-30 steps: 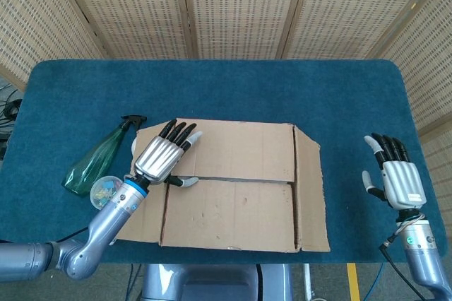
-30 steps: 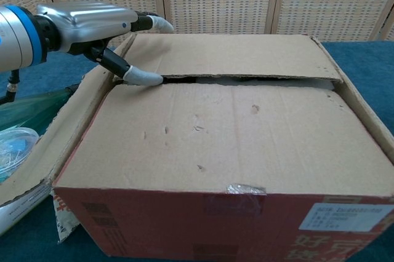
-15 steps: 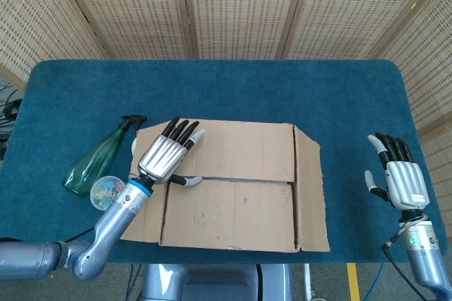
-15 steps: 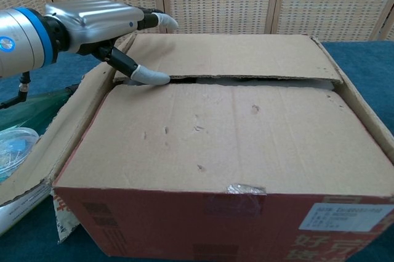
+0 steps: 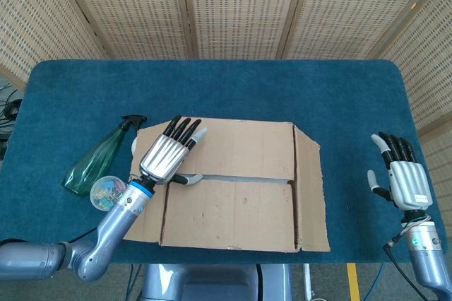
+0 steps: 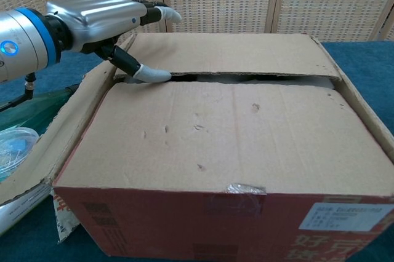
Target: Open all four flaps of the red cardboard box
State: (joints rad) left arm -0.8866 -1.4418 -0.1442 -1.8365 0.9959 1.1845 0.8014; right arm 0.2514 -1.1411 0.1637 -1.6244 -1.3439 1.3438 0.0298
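Note:
The red cardboard box (image 6: pixel 184 228) stands at the table's front middle, its brown top facing up. Its far flap (image 5: pixel 240 149) and near flap (image 5: pixel 226 213) lie flat and meet at a seam (image 5: pixel 244 179). The left side flap (image 5: pixel 145 220) and right side flap (image 5: pixel 311 195) slope outward. My left hand (image 5: pixel 164 158) hovers over the far flap's left end with fingers stretched out. Its thumb tip (image 6: pixel 151 74) sits in the seam at the far flap's edge. My right hand (image 5: pixel 404 184) is held up with fingers apart, well right of the box and holding nothing.
A green spray bottle (image 5: pixel 99 156) lies left of the box, and a clear round tub (image 5: pixel 106 191) of coloured bits sits beside it. Blue cloth (image 5: pixel 212 92) covers the table, with wicker screens behind. The table's right edge is close to my right hand.
My left hand rose slightly and its thumb pushed into the seam, so the gap between the far and near flaps is a little wider. The right hand drifted slightly right.

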